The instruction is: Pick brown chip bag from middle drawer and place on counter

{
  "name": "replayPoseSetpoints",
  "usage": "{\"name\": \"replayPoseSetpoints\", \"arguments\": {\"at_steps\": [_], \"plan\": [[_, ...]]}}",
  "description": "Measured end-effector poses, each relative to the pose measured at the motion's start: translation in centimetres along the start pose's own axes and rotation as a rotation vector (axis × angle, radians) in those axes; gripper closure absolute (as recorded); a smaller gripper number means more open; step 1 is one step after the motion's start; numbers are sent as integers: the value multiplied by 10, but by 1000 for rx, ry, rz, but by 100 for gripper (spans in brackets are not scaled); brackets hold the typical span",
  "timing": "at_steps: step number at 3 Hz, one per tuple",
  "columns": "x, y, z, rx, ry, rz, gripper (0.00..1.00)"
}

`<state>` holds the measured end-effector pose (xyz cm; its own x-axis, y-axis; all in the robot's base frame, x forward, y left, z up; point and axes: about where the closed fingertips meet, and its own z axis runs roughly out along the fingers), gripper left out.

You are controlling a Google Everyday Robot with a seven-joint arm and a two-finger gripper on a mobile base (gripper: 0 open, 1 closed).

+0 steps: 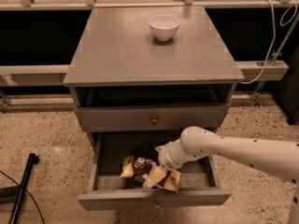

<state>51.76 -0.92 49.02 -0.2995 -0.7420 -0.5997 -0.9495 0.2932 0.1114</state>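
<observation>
Grey counter point(126, 55) gives you open surface along its front edge. Your middle drawer point(154, 198) stands pulled out, the brown chip bag point(139, 165) near its front wall. Your gripper point(161, 168) sits at the bag, hidden by the wrist; you cannot tell its hold. White bowl point(164, 27) rests near the counter's back.

Bowl point(164, 27) on counter point(135, 55), claw point(162, 168) in drawer point(154, 199)

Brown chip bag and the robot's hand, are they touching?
Cannot tell. The camera view shows the hand in the middle drawer at the brown chip bag, their meeting point hidden.
</observation>
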Motion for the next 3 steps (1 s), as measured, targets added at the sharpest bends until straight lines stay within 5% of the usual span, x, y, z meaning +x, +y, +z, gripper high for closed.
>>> {"name": "replayPoseSetpoints", "arguments": {"at_steps": [2,3], "plan": [[0,-10,19,26,-69,-23,42],[9,-15,29,45,-70,-38,73]]}}
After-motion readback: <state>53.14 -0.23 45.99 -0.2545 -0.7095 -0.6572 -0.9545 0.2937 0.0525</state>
